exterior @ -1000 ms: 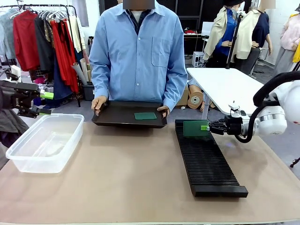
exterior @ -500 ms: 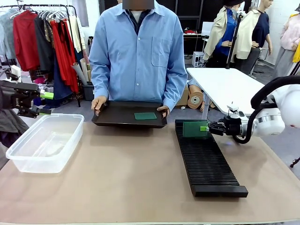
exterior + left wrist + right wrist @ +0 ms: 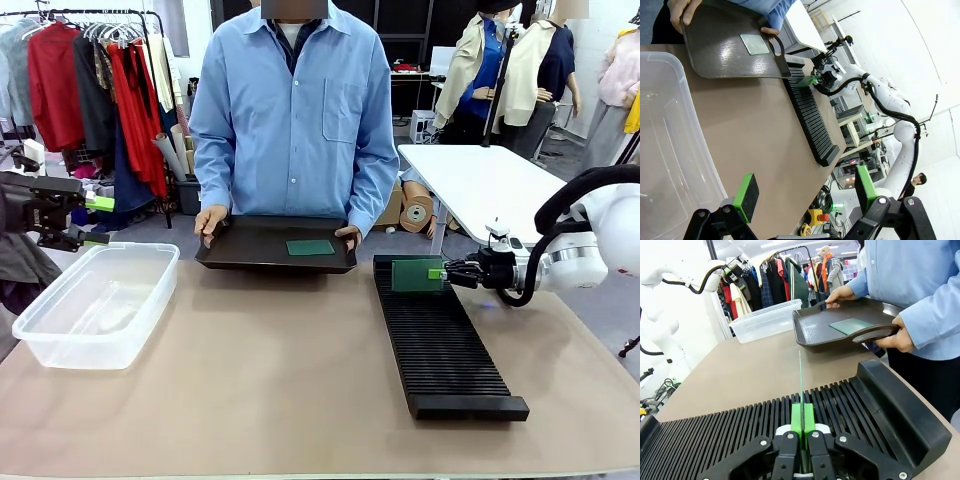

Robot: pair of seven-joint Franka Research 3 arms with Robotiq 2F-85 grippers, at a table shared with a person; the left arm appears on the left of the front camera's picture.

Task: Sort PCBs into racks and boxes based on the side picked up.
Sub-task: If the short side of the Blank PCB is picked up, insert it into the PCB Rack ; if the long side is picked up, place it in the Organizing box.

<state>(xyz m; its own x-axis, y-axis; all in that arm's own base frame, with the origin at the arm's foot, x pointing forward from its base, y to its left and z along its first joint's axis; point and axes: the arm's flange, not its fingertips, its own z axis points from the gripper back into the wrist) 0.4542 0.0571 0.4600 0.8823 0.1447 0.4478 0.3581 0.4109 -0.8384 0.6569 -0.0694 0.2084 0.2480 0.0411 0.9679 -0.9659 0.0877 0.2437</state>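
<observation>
Where your right hand point(image 3: 443, 272) reaches in from the side, its green pads are pinched tight on one PCB point(image 3: 416, 274). This thin, flat green board is held upright on edge over the far end of the rack point(image 3: 440, 350). In the right wrist view the board point(image 3: 800, 385) shows as a fine vertical line rising from between the pads. Its lower edge is down among the slots, though you cannot tell whether it is seated in one.

The rack is long, narrow and matte black, ribbed with fine parallel slots, with a smooth raised block at its far end. It lies on the tan, matte bench point(image 3: 250, 390).

Your left hand point(image 3: 805, 192) hangs beside the far left corner of the tub point(image 3: 95, 300), its jaws spread wide with nothing between them. The tub is clear, translucent plastic with rounded corners and a rolled rim.

At the bench's far edge a person's hands point(image 3: 210, 220) hold a shallow, smooth black tray point(image 3: 250, 255) by both ends. A second PCB point(image 3: 310, 247) lies flat on the tray, toward its right side. The tray's right end, and the fingers on it, sit just beyond the rack's far end, near the held board.
</observation>
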